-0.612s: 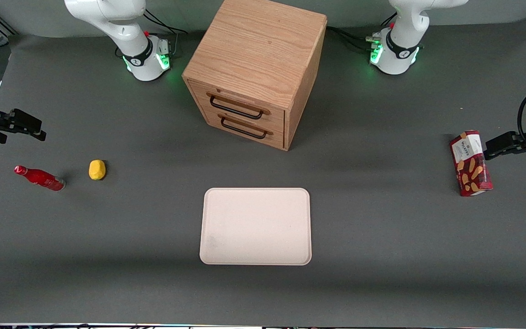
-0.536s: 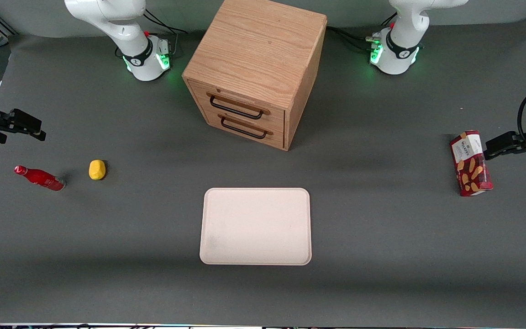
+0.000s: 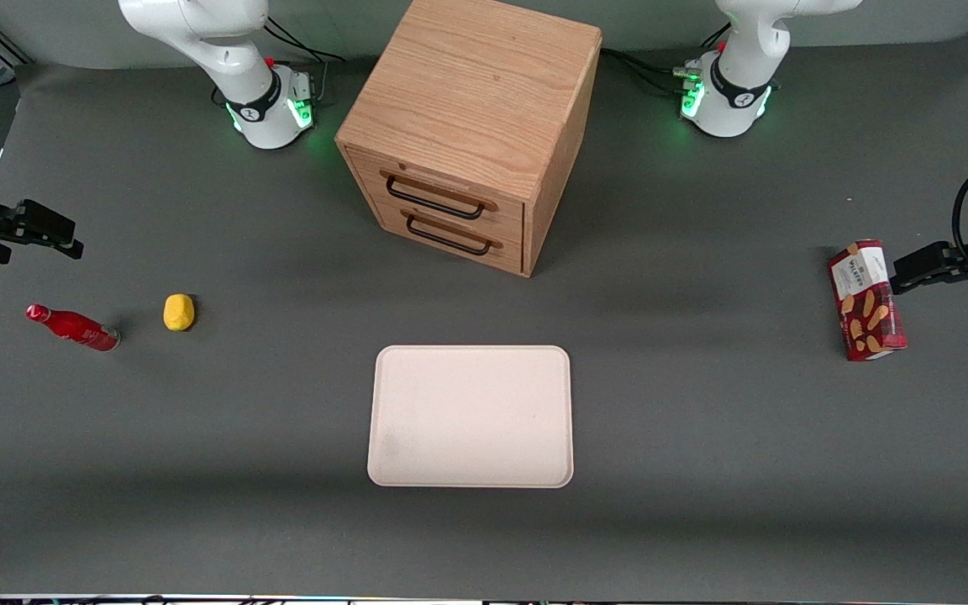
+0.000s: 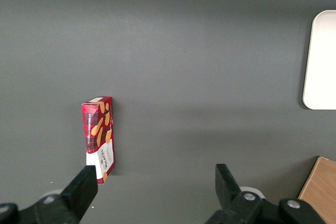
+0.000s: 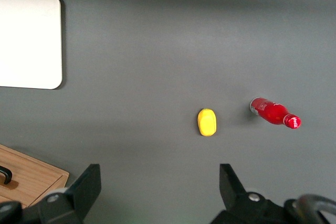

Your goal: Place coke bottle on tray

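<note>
Your gripper hangs above the dark grey table at the working arm's end, its fingers spread wide apart and holding nothing, a ready stance for a first reach.

The small shiny red coke bottle with red cap lies on its side on the table, nearer the front camera than the gripper, cap pointing toward 10 o'clock in the front view. Lying flat, it probably wants a grip across the body rather than the neck.

A small yellow rounded lump sits near the bottle's base, apart from it. Keep your descent off it.

The flat pale pinkish-cream rectangular tray lies bare, well apart from the bottle, in front of the two-drawer wooden cabinet. A red snack box rests at the parked arm's end.

Judgement: approach not yet begun; bottle untouched.
</note>
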Robot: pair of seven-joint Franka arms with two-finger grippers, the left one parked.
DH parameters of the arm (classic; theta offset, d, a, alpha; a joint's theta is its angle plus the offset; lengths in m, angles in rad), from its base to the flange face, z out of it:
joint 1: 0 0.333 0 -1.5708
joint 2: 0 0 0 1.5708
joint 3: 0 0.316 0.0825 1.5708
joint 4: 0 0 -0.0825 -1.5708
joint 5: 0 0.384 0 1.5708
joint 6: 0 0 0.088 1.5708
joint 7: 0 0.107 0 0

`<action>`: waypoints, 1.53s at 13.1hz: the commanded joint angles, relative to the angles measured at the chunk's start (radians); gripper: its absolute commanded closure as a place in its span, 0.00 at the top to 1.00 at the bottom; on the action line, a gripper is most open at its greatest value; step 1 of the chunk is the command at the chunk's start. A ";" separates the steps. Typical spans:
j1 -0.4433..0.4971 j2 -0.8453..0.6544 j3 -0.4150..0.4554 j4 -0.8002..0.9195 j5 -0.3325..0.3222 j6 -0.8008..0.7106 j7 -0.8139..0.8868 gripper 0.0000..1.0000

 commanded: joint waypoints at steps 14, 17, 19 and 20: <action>-0.261 0.204 -0.122 0.225 0.008 -0.006 -0.596 1.00; -0.278 0.204 -0.199 0.224 0.051 -0.015 -0.614 1.00; -0.278 0.207 -0.210 0.213 0.056 -0.009 -0.651 1.00; -0.278 0.207 -0.210 0.200 0.056 -0.001 -0.650 1.00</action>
